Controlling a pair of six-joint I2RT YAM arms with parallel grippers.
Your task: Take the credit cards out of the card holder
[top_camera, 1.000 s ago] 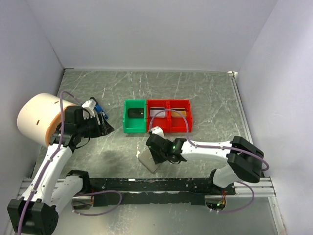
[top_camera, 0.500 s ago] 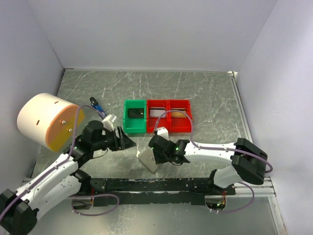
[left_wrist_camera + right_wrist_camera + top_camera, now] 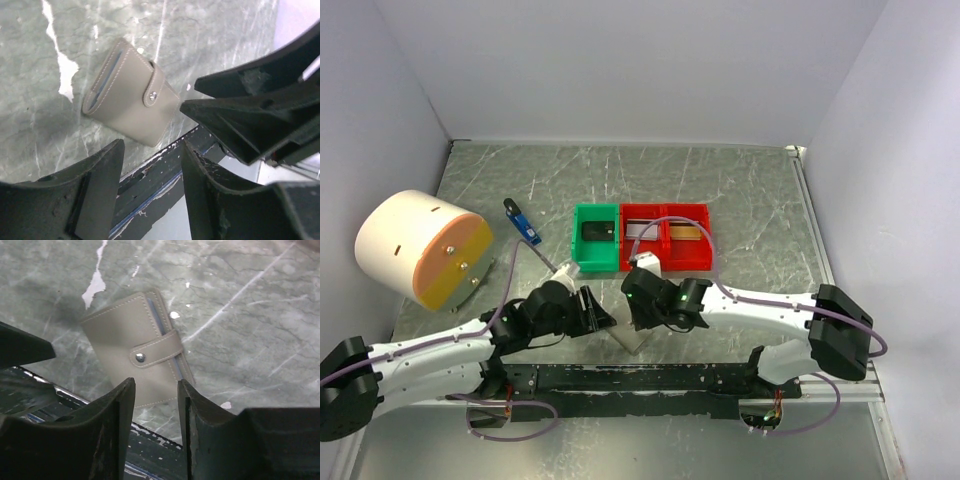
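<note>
You are at the opening step: nothing is out of the card holder (image 3: 633,337) yet, and its snap strap (image 3: 155,351) is fastened across the closed cover.

Start on the left. Your left arm lies low and stretched along the table (image 3: 750,190), coming in from the left of the card holder. The left gripper (image 3: 601,312) sits just beside the holder's left edge, angled down toward it. Its fingers (image 3: 97,195) stand apart with nothing between them, and the wrist view shows the holder beyond the tips, untouched.

The card holder lies flat, shut and skewed, just behind the black front rail (image 3: 650,378), with a pale blue edge showing along its open side.

To the right of the holder, your right arm bends in with its elbow low. The right gripper (image 3: 642,318) hangs directly over the holder, pointing down. Its fingers (image 3: 112,435) are also apart and empty, and the holder's near end shows between them, apparently not touched.

As I judge it, the next move calls for one gripper to pin the cover while the other catches the strap's free end and pops the snap. Only then can you fold the holder open and reach the cards. Watch that the thin holder does not slide toward the rail when you press
</note>
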